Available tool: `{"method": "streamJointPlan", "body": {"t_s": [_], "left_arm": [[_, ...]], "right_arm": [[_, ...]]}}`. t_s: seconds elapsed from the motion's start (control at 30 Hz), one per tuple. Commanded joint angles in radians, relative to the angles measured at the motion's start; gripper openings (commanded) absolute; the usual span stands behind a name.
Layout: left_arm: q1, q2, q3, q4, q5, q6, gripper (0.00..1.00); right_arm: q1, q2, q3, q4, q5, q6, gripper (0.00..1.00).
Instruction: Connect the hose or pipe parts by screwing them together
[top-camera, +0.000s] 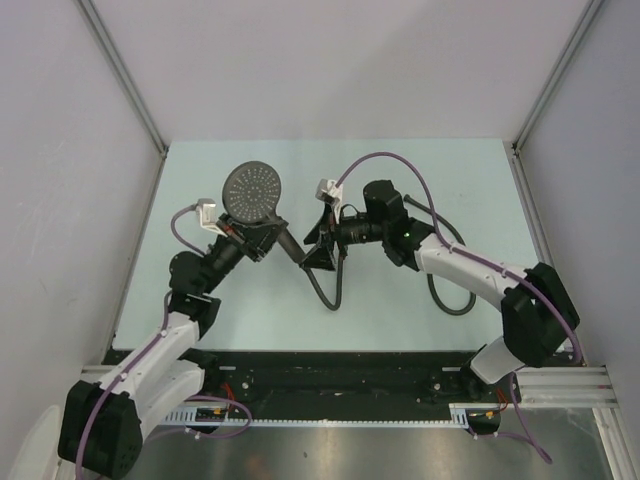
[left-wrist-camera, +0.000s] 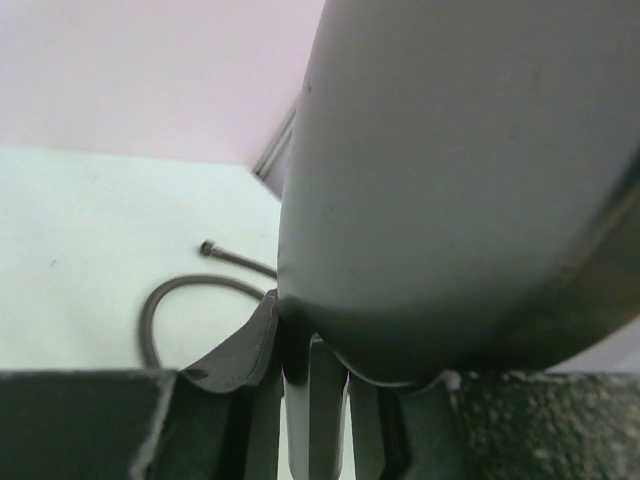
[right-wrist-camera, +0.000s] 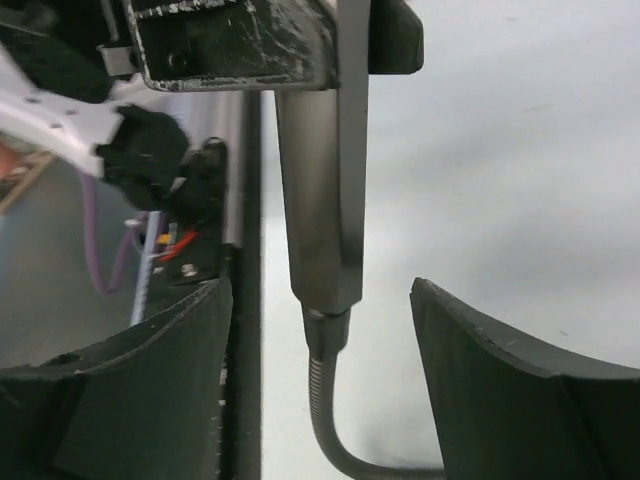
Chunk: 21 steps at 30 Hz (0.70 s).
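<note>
**A:** Overhead first. Where is the shower head (top-camera: 255, 192)?

**B:** Held over the table (top-camera: 420, 180), with its round dotted face turned up to the camera. Its handle (top-camera: 286, 246) slants down towards the arm bases. The left gripper (top-camera: 264, 240) is clamped on the handle just below the round face.

**A:** And the right gripper (top-camera: 320, 250)?

**B:** At the far end of the handle, away from the face. From up here I cannot tell how its jaws stand.

**A:** The hose (top-camera: 326, 292)?

**B:** It leaves the handle's end and dips in a loop towards the bases. Another stretch curves on the table well to the right of the shower head.

**A:** Left wrist view?

**B:** The shower head's grey back (left-wrist-camera: 460, 180) fills most of it. The handle runs down between the left gripper's dark jaws, pinched tight. Beyond the head a curl of hose (left-wrist-camera: 165, 300) lies on the table, with its loose end fitting (left-wrist-camera: 207, 247) just above the curl.

**A:** Right wrist view?

**B:** The handle (right-wrist-camera: 320, 200) hangs straight down the middle. The hose's collar (right-wrist-camera: 327, 328) is butted against its lower end, and the hose (right-wrist-camera: 322, 410) bends away below. Whether the joint is fully tight I cannot tell. The right gripper's fingers (right-wrist-camera: 150, 390) stand wide apart on either side of the handle's end, touching neither handle nor hose. Higher up the handle, the left gripper's jaws grip it.
</note>
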Motion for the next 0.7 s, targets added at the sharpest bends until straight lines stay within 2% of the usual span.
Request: {"method": "streamJointPlan", "body": {"t_s": [0.0, 0.07, 0.1, 0.17, 0.2, 0.4, 0.47, 0.6, 0.67], "left_arm": [[-0.003, -0.047, 0.103, -0.244, -0.168, 0.072, 0.01], [-0.007, -0.06, 0.115, -0.302, -0.249, 0.044, 0.0], [-0.009, -0.075, 0.129, -0.351, -0.27, 0.039, 0.0], [-0.018, -0.09, 0.15, -0.41, -0.343, 0.041, 0.0], [-0.021, -0.104, 0.173, -0.468, -0.366, 0.042, 0.01], [-0.036, -0.129, 0.279, -0.67, -0.507, 0.047, 0.0], [-0.042, -0.133, 0.299, -0.712, -0.535, 0.009, 0.0], [-0.046, -0.132, 0.337, -0.784, -0.535, -0.056, 0.0], [-0.056, -0.129, 0.359, -0.826, -0.546, -0.065, 0.0]], "right_arm": [[0.059, -0.088, 0.011, -0.161, 0.45, -0.12, 0.79], [0.106, -0.102, 0.003, -0.162, 0.595, -0.143, 0.79], [0.136, -0.108, 0.003, -0.165, 0.766, -0.169, 0.79], [0.229, -0.11, -0.001, -0.159, 0.914, -0.204, 0.79], [0.257, -0.107, -0.004, -0.144, 1.044, -0.225, 0.79], [0.427, -0.061, -0.006, -0.049, 1.327, -0.27, 0.78], [0.47, -0.03, -0.004, -0.007, 1.378, -0.288, 0.76], [0.504, 0.01, 0.0, 0.098, 1.509, -0.325, 0.72], [0.506, 0.027, 0.008, 0.114, 1.531, -0.339, 0.65]]}}
